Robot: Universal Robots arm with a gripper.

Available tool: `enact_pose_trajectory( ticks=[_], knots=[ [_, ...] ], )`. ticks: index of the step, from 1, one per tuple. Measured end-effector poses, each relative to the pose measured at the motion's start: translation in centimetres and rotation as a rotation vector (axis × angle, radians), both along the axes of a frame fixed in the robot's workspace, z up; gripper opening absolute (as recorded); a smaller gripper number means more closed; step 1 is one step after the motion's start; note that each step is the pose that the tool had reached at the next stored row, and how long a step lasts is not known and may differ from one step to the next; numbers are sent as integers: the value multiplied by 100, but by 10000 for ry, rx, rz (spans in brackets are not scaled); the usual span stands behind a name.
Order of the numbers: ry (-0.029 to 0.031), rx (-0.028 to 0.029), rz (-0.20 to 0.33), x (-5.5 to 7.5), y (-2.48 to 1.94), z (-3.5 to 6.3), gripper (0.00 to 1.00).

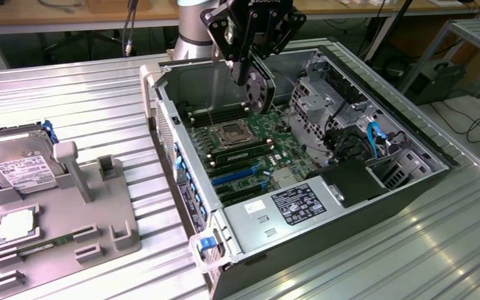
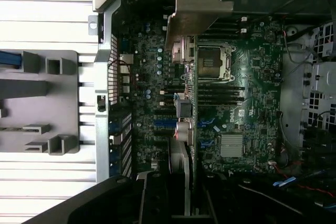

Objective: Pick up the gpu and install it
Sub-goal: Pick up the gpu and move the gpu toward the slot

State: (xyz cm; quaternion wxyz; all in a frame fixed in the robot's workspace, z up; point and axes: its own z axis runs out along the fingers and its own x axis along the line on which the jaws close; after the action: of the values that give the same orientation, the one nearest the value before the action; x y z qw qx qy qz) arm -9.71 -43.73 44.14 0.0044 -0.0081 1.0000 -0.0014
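Observation:
My gripper hangs over the far end of the open computer case, shut on the gpu. The gpu is a dark card with a round fan, held on edge above the motherboard. In the wrist view the gpu runs edge-on away from the gripper, with its silver end bracket at the far end. It hovers over the board near the blue expansion slots, apart from them. Those blue slots lie nearer the case's front end than the card.
A grey parts fixture stands at the exterior view's left, with a silver hard drive leaning in it and a small silver square part lying on it. Inside the case sit a power supply and drive cages. Ribbed metal table surrounds everything.

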Motion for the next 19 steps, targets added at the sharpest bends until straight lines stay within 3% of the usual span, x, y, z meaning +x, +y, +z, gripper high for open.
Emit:
enact_pose_trajectory(
  ticks=[19],
  knots=[
    [-1, -13, 0, 214, 0, -6, 28]
  ],
)
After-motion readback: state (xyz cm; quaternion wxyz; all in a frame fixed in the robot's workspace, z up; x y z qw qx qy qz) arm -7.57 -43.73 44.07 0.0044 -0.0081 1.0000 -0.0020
